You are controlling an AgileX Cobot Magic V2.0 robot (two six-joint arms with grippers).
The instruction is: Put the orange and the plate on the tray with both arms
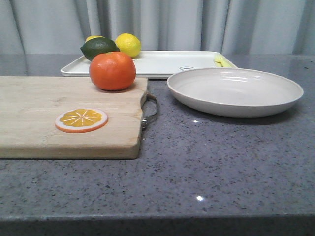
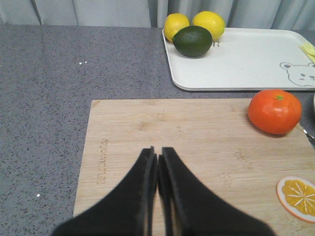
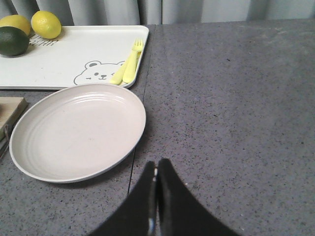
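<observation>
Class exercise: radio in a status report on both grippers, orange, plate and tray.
Left gripper shut, empty, over cutting board. Right gripper shut, empty, beside plate. Orange on board, plate on counter. Tray holds lemons, lime, yellow cutlery.

Partly hidden dark print on the tray [image 3: 74, 54], unreadable
</observation>
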